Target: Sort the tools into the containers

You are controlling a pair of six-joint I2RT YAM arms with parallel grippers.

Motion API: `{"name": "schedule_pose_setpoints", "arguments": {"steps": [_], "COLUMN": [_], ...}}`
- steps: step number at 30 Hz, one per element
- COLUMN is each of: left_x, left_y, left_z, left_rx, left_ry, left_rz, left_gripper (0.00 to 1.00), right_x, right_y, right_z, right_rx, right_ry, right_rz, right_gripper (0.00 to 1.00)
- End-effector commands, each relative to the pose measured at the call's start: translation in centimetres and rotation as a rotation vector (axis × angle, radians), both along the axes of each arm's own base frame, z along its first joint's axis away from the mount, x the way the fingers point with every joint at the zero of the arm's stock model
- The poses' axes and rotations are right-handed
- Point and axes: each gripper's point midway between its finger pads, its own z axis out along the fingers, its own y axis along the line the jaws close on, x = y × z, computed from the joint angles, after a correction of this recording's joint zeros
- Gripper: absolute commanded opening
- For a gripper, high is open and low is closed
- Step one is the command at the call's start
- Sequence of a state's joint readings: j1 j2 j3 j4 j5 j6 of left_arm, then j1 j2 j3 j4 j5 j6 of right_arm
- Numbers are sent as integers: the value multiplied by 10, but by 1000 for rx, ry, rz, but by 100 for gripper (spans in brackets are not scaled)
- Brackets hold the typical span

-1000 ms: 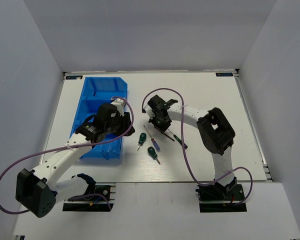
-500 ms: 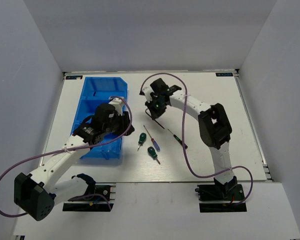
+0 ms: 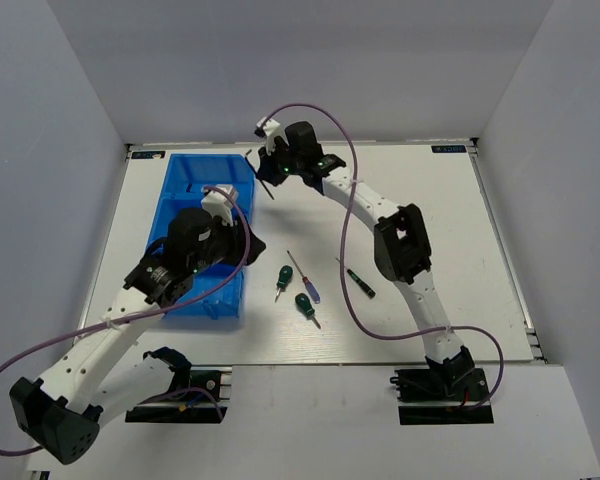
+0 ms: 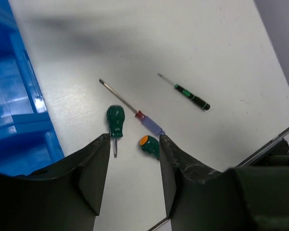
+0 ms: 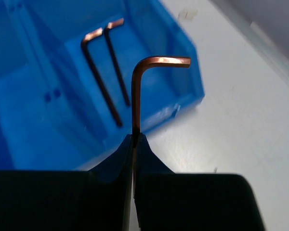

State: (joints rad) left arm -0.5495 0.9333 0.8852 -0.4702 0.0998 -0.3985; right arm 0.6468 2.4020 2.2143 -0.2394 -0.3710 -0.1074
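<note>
**Right wrist view.** The right fingers [image 5: 127,156] are pressed together on the middle of a bent hex key [image 5: 134,96]. Part of its long shaft stands straight up from the fingertips, and its short arm turns off to the right at the top. The blue bin [image 5: 185,84] lies beyond the fingers, mostly to their left. In one of its compartments, ahead and left of the fingertips, two more hex keys [image 5: 100,79] lie side by side. To the right of the fingers is bare tabletop [image 5: 231,130]. This view does not show whether the held key hangs over the bin or just outside its wall.

**Left wrist view.** The left fingers [image 4: 98,159] stand apart with nothing between them.
- **By the finger on the view's left:** a stubby green screwdriver [image 4: 115,120] lies just ahead of the tip, its blade pointing back toward the gap.
- **By the other fingertip:** a second stubby screwdriver [image 4: 150,145] with an orange end is partly hidden by that finger.
- **Between these two:** a blue-handled screwdriver [image 4: 151,126] lies with its handle near that same finger and its thin shaft reaching away to the left.
- **Farther ahead and to the right:** a black-and-green screwdriver [image 4: 191,97] lies apart from the rest.

The bin fills the edge left of the fingers.

**Top view.** The right fingers are at the bin's far right corner, and the hex key hangs from them close by the rim. The left fingers hover over the bin's right side. All four screwdrivers lie on the tabletop to the right of the left fingers, outside the bin.
</note>
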Motion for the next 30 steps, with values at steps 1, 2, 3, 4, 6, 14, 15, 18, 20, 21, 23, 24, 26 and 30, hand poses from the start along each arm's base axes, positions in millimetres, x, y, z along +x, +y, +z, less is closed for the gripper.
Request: {"name": "schedule_pose_setpoints", "arguments": {"steps": [1,2,3,4,6,14,15,18,20,21,23,24,26,30], "left_x": [7,8,8,9,10,16,17,18,17,18,16,18,17,19], "left_y": [5,7,9,11,12,6,5,5,5,6,7,7,7,4], "left_z": [57,64,67,74,79,72,69,59,61,61,61,58,56,49], "left_rx": [-57,-62,-66,-69,-73,-66,-60,-33,-34,-31,-24,-19,-14,3], "left_ry": [-158,-173,-185,-200,-211,-179,-171,-131,-117,-119,-109,-101,-94,-76], "left_rz": [36,47,55,68,77,72,71,70,74,82,82,82,82,68], "left_gripper": [55,55,55,55,55,55,55,51,48,44,39,31,22,0], "right_x": [40,42,42,47,44,31,32,29,28,29,31,31,32,28], "right_y": [38,43,49,51,56,86,89,95,97,97,96,95,91,76], "right_z": [78,89,83,90,89,76,65,48,33,31,27,29,36,56], "right_rx": [263,290,304,349,371,427,415,397,380,378,375,375,381,381], "right_ry": [-278,-311,-308,-364,-393,-422,-415,-405,-393,-391,-385,-388,-383,-384], "right_rz": [-16,-16,-11,-17,2,47,49,57,57,55,39,38,30,30], "right_gripper": [0,0,0,0,0,0,0,0,0,0,5,12,36,44]}}
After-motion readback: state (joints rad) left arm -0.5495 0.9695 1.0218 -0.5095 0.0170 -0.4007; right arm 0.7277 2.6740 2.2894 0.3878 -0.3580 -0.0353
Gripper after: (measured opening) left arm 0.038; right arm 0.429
